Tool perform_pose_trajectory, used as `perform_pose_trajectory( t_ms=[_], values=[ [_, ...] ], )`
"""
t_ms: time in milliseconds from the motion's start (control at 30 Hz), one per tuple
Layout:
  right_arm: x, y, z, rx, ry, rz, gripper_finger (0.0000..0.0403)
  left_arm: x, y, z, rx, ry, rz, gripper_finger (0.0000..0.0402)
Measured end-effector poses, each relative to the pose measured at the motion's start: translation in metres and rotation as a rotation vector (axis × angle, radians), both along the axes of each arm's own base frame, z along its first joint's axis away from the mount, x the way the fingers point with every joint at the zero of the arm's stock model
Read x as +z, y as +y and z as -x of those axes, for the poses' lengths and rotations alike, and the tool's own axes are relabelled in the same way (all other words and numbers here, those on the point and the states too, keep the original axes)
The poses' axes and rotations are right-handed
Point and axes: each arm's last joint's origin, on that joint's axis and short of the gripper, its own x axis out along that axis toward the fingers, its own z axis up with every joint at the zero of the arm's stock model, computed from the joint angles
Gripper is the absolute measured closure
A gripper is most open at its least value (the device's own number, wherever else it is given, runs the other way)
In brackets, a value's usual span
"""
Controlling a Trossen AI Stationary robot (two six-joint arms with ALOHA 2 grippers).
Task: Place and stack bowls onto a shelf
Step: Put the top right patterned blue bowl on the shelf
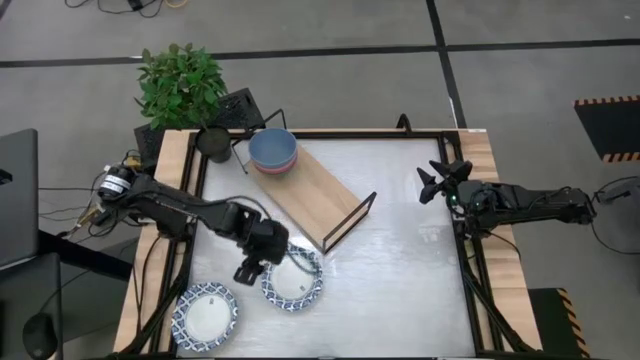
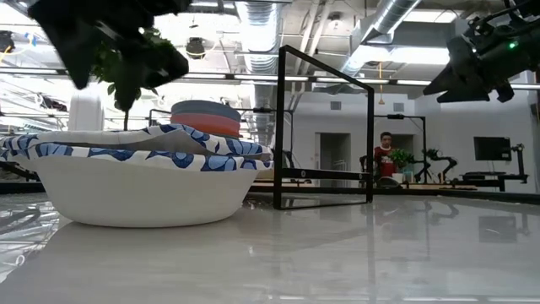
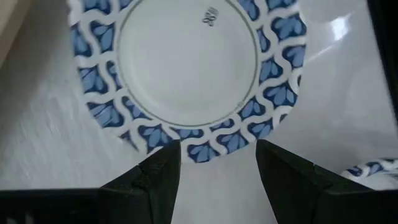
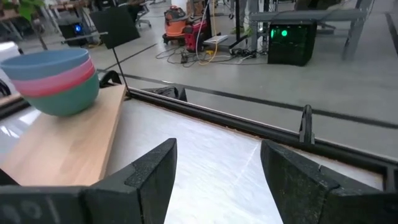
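Two wide patterned bowls rest on their bases near the table's front left, one (image 1: 293,280) to the right of the other (image 1: 205,315). My left gripper (image 1: 258,266) hangs open, pointing steeply down over the left rim of the right-hand bowl (image 3: 186,74). Its fingers (image 3: 158,177) stand well above that rim (image 3: 214,146), and no touch shows. A stack of small bowls (image 4: 53,78), light blue on pink on teal, sits on the far end of the shelf (image 1: 315,195). My right gripper (image 1: 435,182) waits open, raised at the table's right.
A potted plant (image 1: 182,85) stands at the far left corner beside the shelf's end. The shelf's black wire end frame (image 2: 325,127) rises mid-table. Bare metal tabletop (image 1: 400,280) spreads to the right of the bowls. A person (image 2: 386,156) sits far back in the room.
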Motion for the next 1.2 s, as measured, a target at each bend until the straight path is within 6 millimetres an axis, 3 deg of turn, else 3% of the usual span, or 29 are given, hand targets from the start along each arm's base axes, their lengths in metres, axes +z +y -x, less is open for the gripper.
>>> perform_pose_trajectory(
  t_ms=[300,467,667,833,1200],
  values=[
    [0.0,0.0,0.0,0.005,-0.044,-0.039,0.0143,0.004,-0.056,0.013,-0.075,-0.176,-0.177,0.0208],
    [0.0,0.001,-0.001,0.017,-0.07,-0.069,0.0143,0.006,-0.079,0.022,-0.074,-0.236,-0.18,0.0208],
    [-0.001,0.001,-0.001,0.029,-0.066,-0.074,0.0143,-0.012,-0.103,0.028,-0.112,-0.212,-0.249,0.0208],
    [-0.001,0.001,-0.001,0.029,-0.062,-0.074,0.0143,-0.037,-0.111,0.024,-0.2,-0.141,-0.335,0.0208],
    [-0.001,0.001,-0.001,0.029,-0.061,-0.074,0.0143,-0.035,-0.103,0.021,-0.236,-0.153,-0.371,0.0211]
  ],
)
